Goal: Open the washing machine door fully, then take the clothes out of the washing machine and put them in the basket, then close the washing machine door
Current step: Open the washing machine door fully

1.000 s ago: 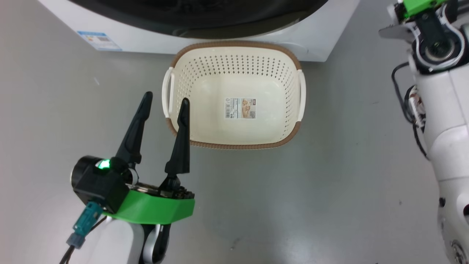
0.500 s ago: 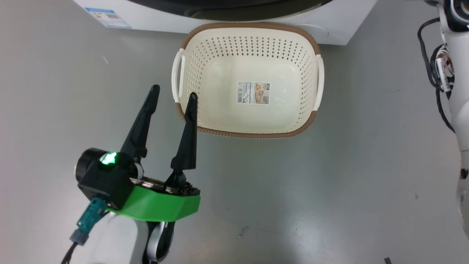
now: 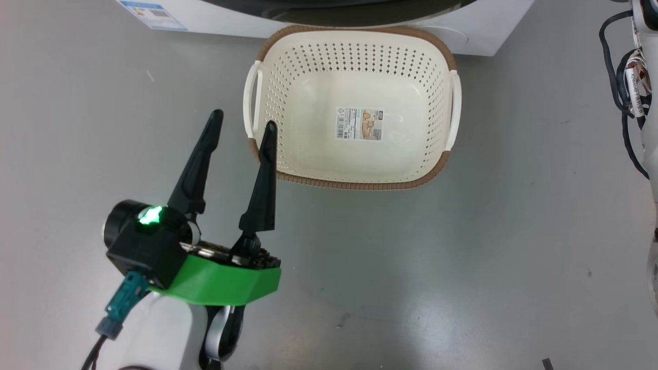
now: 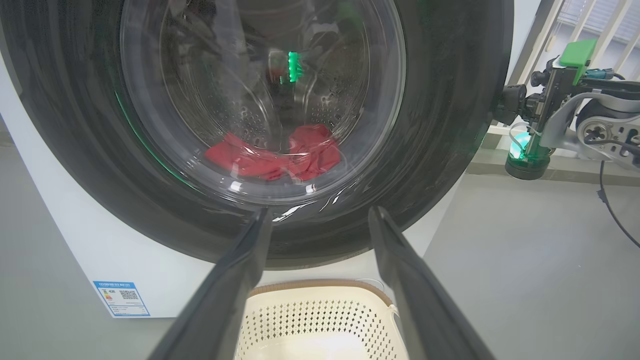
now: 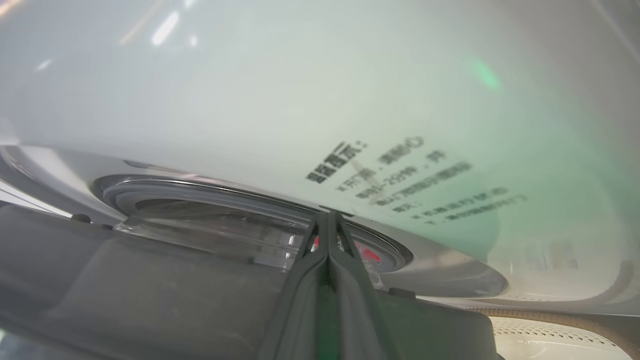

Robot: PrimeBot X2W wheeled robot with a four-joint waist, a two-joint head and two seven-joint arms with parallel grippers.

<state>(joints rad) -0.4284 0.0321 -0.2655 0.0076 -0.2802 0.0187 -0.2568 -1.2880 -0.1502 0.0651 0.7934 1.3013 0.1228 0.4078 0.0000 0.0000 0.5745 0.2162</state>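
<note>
The washing machine door (image 4: pixel 440 150), black-rimmed with a bulging glass bowl, faces my left wrist camera. Red clothes (image 4: pixel 272 160) lie in the drum behind the glass. My left gripper (image 3: pixel 243 119) hovers open and empty over the floor, just left of the empty cream basket (image 3: pixel 360 184). My right gripper (image 5: pixel 327 216) is shut, its tips in the narrow gap between the door's dark edge (image 5: pixel 125 280) and the white washing machine front (image 5: pixel 300 90). A sliver of the red clothes (image 5: pixel 367 254) shows through that gap. The right arm's wrist (image 4: pixel 550 100) sits at the door's right edge.
The basket stands on grey floor against the foot of the washing machine (image 3: pixel 483 31), below the door. A blue label (image 3: pixel 151 9) marks the machine's lower left corner. My right arm's pale forearm and cables (image 3: pixel 637 87) run along the right edge.
The head camera has shifted, so the basket and machine sit higher and further right in the picture. The right wrist has left the top of that view. The left gripper stays open.
</note>
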